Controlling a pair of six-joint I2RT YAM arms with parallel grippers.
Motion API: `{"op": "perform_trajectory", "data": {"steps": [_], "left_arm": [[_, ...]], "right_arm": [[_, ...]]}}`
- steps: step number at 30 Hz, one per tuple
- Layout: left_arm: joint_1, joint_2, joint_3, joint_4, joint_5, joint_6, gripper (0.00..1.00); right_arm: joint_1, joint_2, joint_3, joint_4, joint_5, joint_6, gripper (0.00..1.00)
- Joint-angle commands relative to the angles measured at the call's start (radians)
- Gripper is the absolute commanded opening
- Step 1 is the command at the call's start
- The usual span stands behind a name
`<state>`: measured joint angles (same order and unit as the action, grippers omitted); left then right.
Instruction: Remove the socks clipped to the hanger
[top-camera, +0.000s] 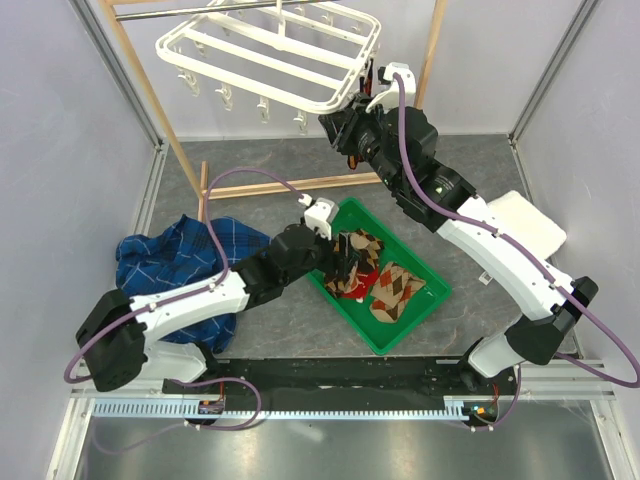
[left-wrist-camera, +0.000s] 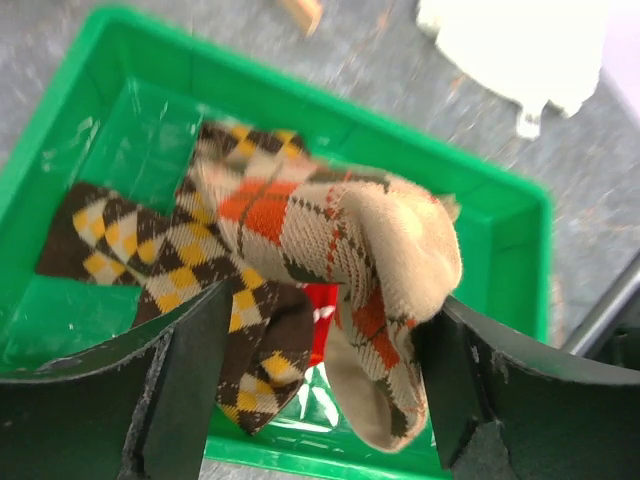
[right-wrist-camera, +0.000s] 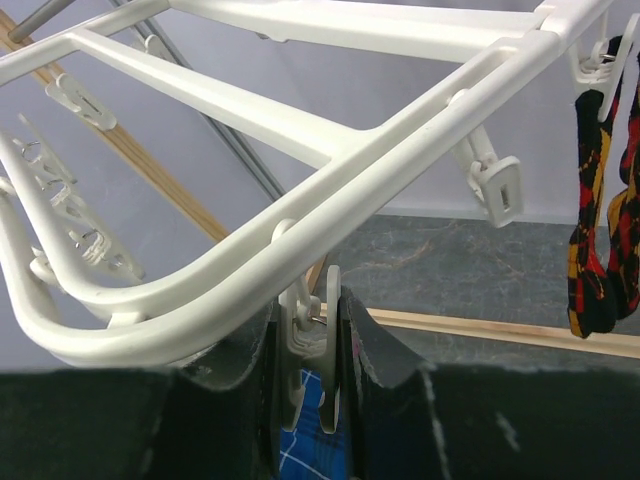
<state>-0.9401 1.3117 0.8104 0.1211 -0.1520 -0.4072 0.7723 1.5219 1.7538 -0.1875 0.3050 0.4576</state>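
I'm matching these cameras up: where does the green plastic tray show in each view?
Top external: green plastic tray at centre, slightly right.
Left wrist: fills the left and middle, argyle socks inside.
Right wrist: not in it.
Shared landmark: wooden floor bar, also in the right wrist view.

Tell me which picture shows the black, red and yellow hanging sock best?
The right wrist view: the black-red-yellow argyle sock hangs from the hanger, sharp at the right edge. The top view gives no sure sight of it beside the right arm. The left wrist view looks into the green tray instead.
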Motion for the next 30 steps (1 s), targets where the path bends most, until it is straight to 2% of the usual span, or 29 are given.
{"op": "perform_trajectory", "data": {"steps": [1, 5, 7, 8, 10, 14, 22, 26, 30], "left_arm": [[-0.005, -0.080, 0.012, 0.081, -0.015, 0.036, 0.79], [-0.003, -0.040, -0.019, 0.124, 0.018, -0.005, 0.77], [-0.006, 0.007, -0.033, 0.153, 0.089, -0.057, 0.74], [-0.008, 0.027, -0.034, 0.169, 0.121, -0.074, 0.70], [-0.038, 0.069, -0.019, 0.192, 0.149, -0.094, 0.67], [-0.058, 0.075, -0.002, 0.169, 0.121, -0.100, 0.66], [-0.058, -0.035, -0.022, -0.029, -0.092, -0.110, 0.67], [-0.060, -0.011, -0.080, 0.008, -0.087, -0.149, 0.67], [-0.057, 0.105, -0.103, 0.066, -0.029, -0.183, 0.67]], "right_arm": [[-0.001, 0.007, 0.032, 0.034, -0.046, 0.033, 0.00], [-0.002, 0.009, 0.035, 0.036, -0.053, 0.044, 0.00], [-0.002, 0.009, 0.033, 0.036, -0.055, 0.047, 0.00], [-0.001, 0.011, 0.032, 0.036, -0.056, 0.049, 0.00], [-0.001, 0.012, 0.032, 0.036, -0.058, 0.053, 0.00], [-0.001, 0.011, 0.030, 0.033, -0.067, 0.056, 0.00], [-0.001, 0.004, 0.027, 0.031, -0.073, 0.064, 0.00], [0.001, 0.007, 0.029, 0.036, -0.081, 0.072, 0.00], [-0.001, 0.004, 0.012, 0.045, -0.092, 0.087, 0.02]]}}
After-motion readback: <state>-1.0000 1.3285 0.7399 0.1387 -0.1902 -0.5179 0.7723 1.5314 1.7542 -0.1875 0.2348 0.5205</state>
